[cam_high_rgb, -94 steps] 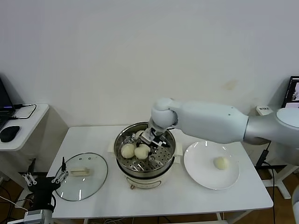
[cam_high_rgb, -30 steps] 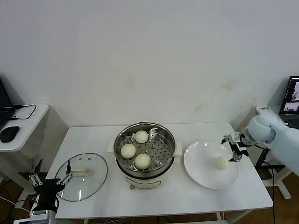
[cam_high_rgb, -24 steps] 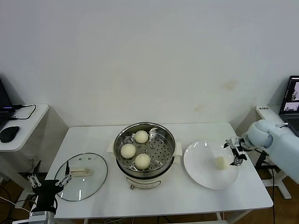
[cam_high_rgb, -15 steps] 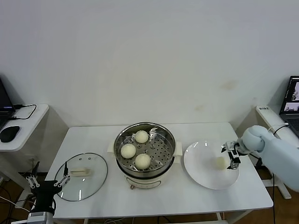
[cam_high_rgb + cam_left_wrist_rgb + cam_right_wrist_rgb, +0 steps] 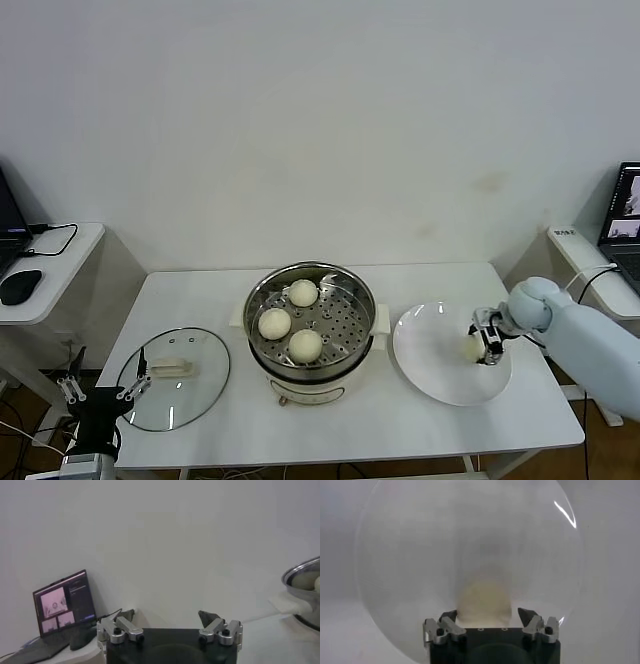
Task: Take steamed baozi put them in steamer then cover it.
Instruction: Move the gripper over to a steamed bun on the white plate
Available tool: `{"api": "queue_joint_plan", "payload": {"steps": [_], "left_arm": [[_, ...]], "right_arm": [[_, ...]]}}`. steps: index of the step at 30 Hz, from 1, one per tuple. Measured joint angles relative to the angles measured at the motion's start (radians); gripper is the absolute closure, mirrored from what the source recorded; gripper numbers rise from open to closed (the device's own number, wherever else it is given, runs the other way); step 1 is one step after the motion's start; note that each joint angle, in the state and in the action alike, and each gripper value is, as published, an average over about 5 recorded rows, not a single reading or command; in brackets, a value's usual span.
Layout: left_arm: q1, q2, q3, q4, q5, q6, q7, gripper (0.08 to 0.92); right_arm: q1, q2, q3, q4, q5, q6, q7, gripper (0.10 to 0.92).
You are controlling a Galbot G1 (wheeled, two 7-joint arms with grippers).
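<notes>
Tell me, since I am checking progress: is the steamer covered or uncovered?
Uncovered. The steamer stands open with three baozi visible inside, and the glass lid lies flat on the table to its left.

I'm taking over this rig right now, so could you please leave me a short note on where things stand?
Right gripper: down on the white plate, jaws either side of the last bun; a firm grip is not confirmed.
Left gripper: open and idle, raised beside the table's left end, by the glass lid.
Steamer: mid-table, uncovered, three buns inside.
Done: three of four buns loaded.
Left: carry the fourth bun into the steamer, then put the lid on.
</notes>
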Motion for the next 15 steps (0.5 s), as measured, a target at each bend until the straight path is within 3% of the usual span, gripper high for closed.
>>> {"api": "queue_joint_plan", "payload": {"steps": [7, 15], "left_arm": [[0.001, -0.001, -0.002, -0.003, 0.000, 0.000, -0.001, 0.177], [-0.006, 0.001, 0.002, -0.003, -0.001, 0.000, -0.002, 0.177]], "right_arm": [[0.011, -0.007, -0.009, 0.006, 0.007, -0.006, -0.010, 0.424], [0.090, -0.059, -0.077, 0.064, 0.065, -0.038, -0.030, 0.425]]}}
